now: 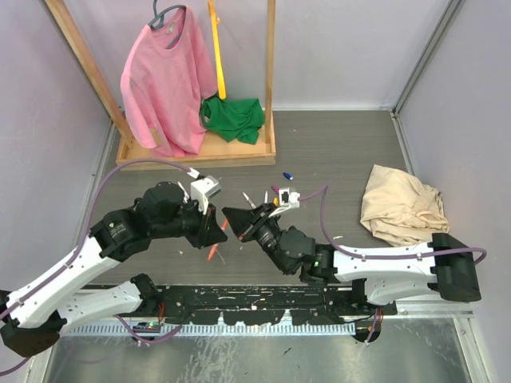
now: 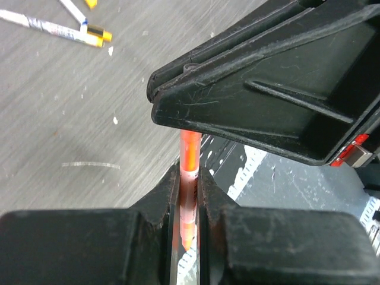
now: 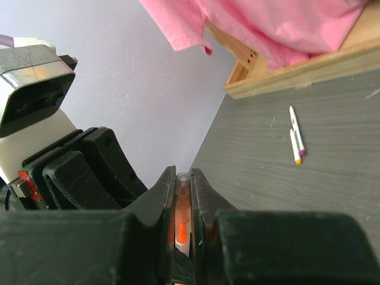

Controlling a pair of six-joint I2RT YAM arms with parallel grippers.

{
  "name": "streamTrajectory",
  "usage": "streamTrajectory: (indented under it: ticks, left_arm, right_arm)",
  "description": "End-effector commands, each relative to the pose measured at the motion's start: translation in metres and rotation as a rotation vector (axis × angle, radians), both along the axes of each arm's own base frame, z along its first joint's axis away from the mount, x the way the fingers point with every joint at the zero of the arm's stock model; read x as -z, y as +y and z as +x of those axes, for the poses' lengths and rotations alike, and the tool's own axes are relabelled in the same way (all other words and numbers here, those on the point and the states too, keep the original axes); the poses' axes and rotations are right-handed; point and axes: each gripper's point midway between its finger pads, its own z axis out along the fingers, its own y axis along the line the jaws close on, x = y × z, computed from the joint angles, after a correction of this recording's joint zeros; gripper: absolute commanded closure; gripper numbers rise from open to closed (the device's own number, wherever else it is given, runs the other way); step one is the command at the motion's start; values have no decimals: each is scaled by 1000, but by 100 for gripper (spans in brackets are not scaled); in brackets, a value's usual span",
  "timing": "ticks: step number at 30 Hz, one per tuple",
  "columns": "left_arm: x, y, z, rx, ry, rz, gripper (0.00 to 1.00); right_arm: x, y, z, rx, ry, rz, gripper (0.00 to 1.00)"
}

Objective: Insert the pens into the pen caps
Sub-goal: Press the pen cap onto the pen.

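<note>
My left gripper [image 2: 190,173] is shut on an orange pen [image 2: 190,151]; the pen's pointed end shows back between the fingers. The right gripper's black body [image 2: 267,89] meets it from above. My right gripper [image 3: 183,176] is shut on a translucent orange pen cap [image 3: 182,196] with orange showing inside; I cannot tell how far in the pen sits. In the top view the left gripper [image 1: 214,231] and the right gripper [image 1: 233,217] meet tip to tip at table centre. More pens [image 1: 250,199] lie behind them, also in the left wrist view [image 2: 53,28] and the right wrist view [image 3: 295,133]. A blue cap [image 1: 287,174] lies farther back.
A wooden rack [image 1: 200,152] stands at the back left with a pink shirt [image 1: 164,80], a yellow strap [image 1: 215,48] and a green cloth [image 1: 233,118]. A beige cloth [image 1: 403,206] lies at the right. Purple walls enclose the table.
</note>
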Motion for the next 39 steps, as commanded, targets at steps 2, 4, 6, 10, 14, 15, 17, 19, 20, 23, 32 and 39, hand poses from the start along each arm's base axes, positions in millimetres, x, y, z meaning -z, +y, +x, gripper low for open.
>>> streamTrajectory:
  ticks: [2,4,6,10,14,15,17,19,20,23,32,39]
  left_arm:
    - [-168,-23,53,-110,-460,-465,100]
    - [-166,-22,51,-104,-463,-461,100]
    - [-164,-21,51,-101,-467,-450,100]
    - [-160,-19,51,-96,-471,-422,100]
    - [-156,-17,50,-97,-471,-414,100]
    - [-156,-17,50,-96,-471,-414,100]
    - [-153,-18,50,-93,-466,-410,100]
    - [-152,-17,49,-91,-466,-405,100]
    - [-150,-17,49,-89,-466,-401,100]
    - [-146,-17,49,-84,-460,-391,100]
    - [-128,-25,39,-11,-409,-365,100]
    - [-113,-33,31,54,-356,-343,100]
  right_arm:
    - [10,15,-36,-254,-113,-272,95]
    - [-20,8,-24,-207,-165,-265,86]
    - [-46,2,-17,-173,-224,-270,78]
    - [-87,-11,-10,-118,-298,-257,70]
    - [-99,-17,-9,-99,-313,-239,67]
    - [-97,-18,-9,-100,-310,-239,66]
    - [-92,-17,-10,-106,-300,-236,66]
    - [-88,-19,-10,-109,-291,-234,66]
    - [-86,-20,-10,-104,-286,-234,66]
    - [-83,-28,-6,-76,-277,-235,65]
    - [-94,-56,-1,-2,-286,-226,63]
    - [-124,-65,3,44,-332,-195,59]
